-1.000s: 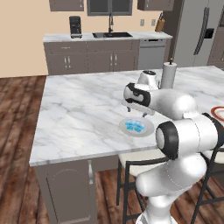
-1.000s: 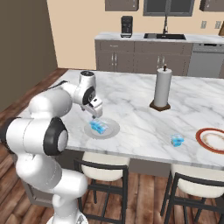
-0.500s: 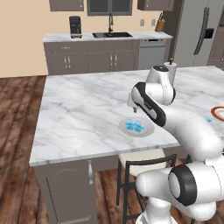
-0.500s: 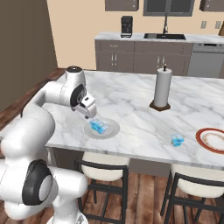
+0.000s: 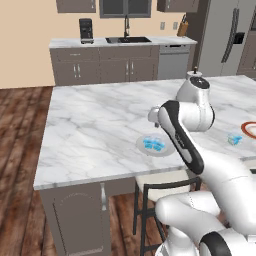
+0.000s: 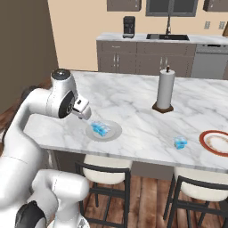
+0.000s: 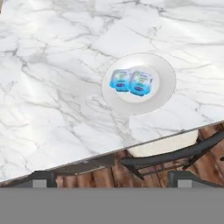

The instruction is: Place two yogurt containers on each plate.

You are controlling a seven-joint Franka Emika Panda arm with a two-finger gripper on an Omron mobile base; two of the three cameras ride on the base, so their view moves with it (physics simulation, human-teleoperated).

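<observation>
A marble island surface (image 6: 133, 95) fills the foreground of a kitchen, with stools tucked under its near edge and cabinets, a sink and a coffee maker along the far wall. Since a second ago the arm has lifted off and swung back from the plain plate (image 7: 162, 72), leaving it behind with nothing held; the gripper (image 6: 82, 108) stands wide open and empty. That suggests the first plate is finished. On it two yogurt containers (image 7: 131, 82) sit touching side by side; seen from the hand, the pair's long axis runs from 9 to 3 o'clock, lids up. Farther along, at 3 o'clock in the right base view, the other yogurt containers (image 6: 180, 142) stand together on the bare surface just beside the red-rimmed plate (image 6: 205, 138), not yet on it. Beyond, at 2 o'clock, stands the paper-towel holder (image 6: 164, 89).
</observation>
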